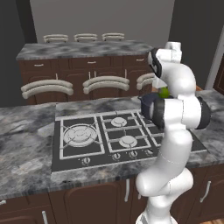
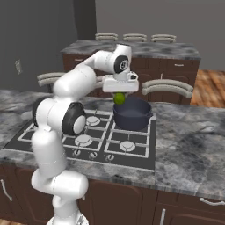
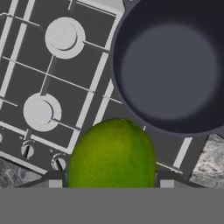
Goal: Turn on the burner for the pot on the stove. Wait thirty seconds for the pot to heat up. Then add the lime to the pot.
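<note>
My gripper (image 2: 119, 95) is shut on the lime (image 2: 119, 99), a small yellow-green fruit held in the air over the stove (image 2: 141, 160). The dark blue-black pot (image 2: 132, 115) sits on the stove's back right burner, just right of and below the lime. From the hand view, the lime (image 3: 112, 152) is large between the fingertips, and the pot (image 3: 171, 65) lies open and empty at the upper right, with its rim beside the fruit. From the left base view, the lime (image 1: 164, 92) peeks out beside the arm, above the pot (image 1: 146, 103).
Silver burner caps (image 3: 63, 34) and small knobs (image 3: 27, 151) lie to the left of the pot. Grey marble counter (image 2: 193, 149) surrounds the stove (image 1: 61, 162). Stool backs (image 1: 46, 87) and a second counter (image 1: 83, 49) stand behind.
</note>
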Controlling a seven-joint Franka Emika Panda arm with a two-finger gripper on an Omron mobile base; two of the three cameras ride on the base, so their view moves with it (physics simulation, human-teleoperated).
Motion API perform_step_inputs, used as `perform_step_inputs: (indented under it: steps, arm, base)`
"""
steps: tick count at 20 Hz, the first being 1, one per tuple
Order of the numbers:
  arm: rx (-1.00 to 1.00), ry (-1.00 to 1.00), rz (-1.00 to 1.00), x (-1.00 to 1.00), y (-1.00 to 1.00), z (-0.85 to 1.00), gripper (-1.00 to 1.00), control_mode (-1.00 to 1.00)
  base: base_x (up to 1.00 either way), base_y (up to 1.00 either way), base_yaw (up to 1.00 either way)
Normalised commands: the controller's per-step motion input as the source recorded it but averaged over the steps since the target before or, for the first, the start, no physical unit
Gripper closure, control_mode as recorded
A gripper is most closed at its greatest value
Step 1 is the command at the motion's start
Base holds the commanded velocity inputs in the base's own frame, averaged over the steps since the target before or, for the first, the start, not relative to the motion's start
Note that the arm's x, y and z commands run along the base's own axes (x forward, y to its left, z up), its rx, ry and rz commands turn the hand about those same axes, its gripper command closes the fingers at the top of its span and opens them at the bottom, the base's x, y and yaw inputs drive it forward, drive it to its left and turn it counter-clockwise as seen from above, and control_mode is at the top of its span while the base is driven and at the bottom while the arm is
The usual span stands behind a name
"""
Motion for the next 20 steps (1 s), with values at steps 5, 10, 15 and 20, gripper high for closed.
perform_step_inputs:
  steps: [5, 10, 15, 20]
  arm:
    - [0.02, 0.0, 0.0, 0.32, 0.0, -0.62, 1.0, -1.0]
    - [0.02, -0.01, 0.02, 0.57, 0.0, -0.29, 1.0, -1.0]
    - [0.01, -0.01, 0.0, 0.51, 0.0, 0.0, 1.0, -1.0]
    - [0.0, -0.01, 0.0, 0.2, -0.1, -0.03, 1.0, -1.0]
  base:
    - [0.0, 0.0, 0.0]
    - [0.0, 0.0, 0.0]
    - [0.0, 0.0, 0.0]
    - [0.0, 0.0, 0.0]
